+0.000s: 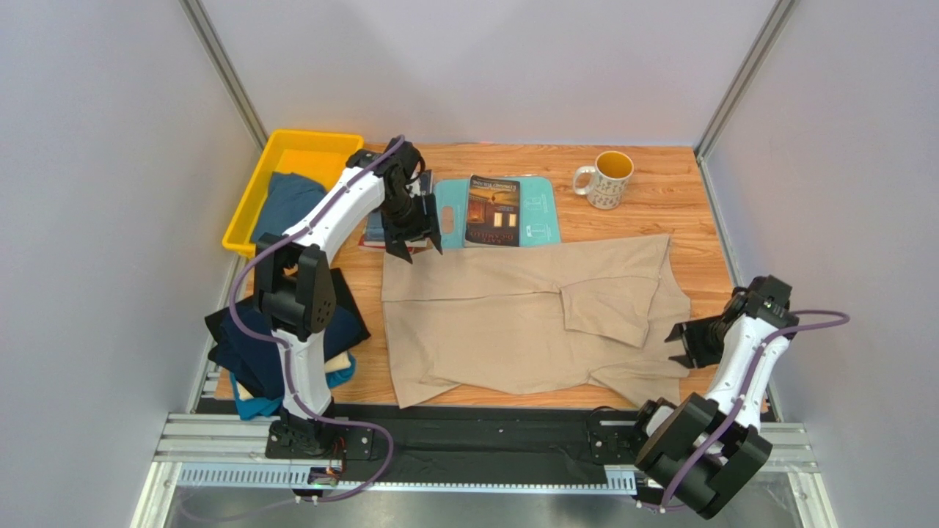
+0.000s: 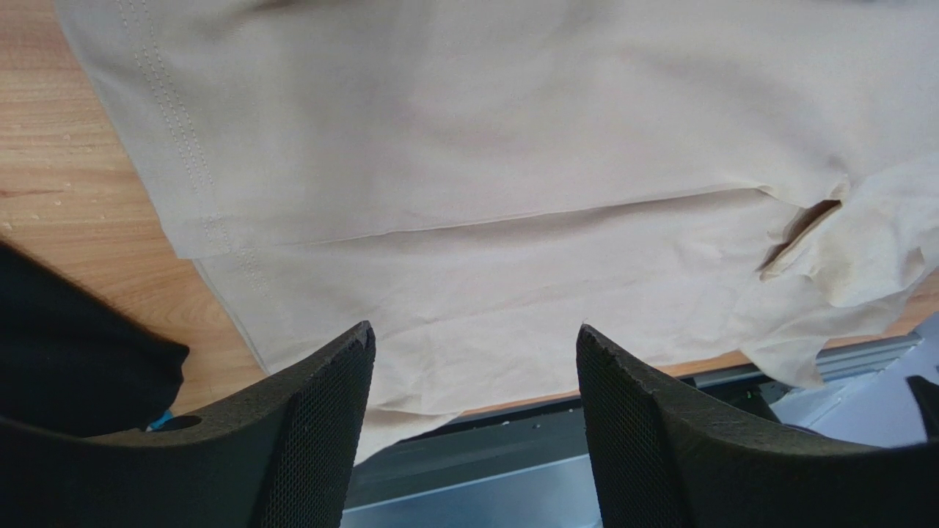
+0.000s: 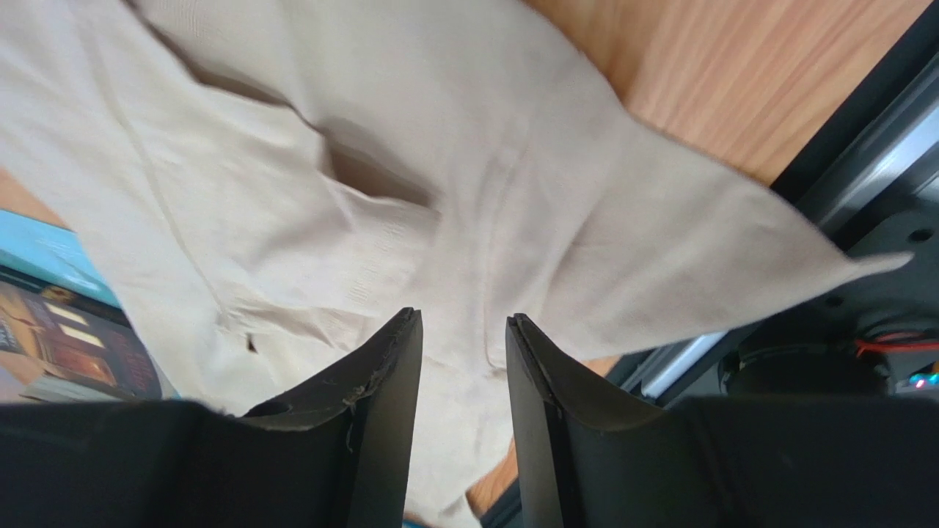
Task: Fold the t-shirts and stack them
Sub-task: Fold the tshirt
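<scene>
Large beige cloth t-shirt [image 1: 518, 319] lies long-axis left-right, left gripper [image 1: 416, 246] wide, empty over its far-left corner, right gripper [image 1: 681, 343] narrowly parted, empty, beside right edge.

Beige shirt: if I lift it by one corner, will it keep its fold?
Likely floppy: the beige shirt lies limp, creased, a sleeve folded over. Lifted by one corner it would probably drape and unfold. Pushed, it may bunch on the wood table.
</scene>
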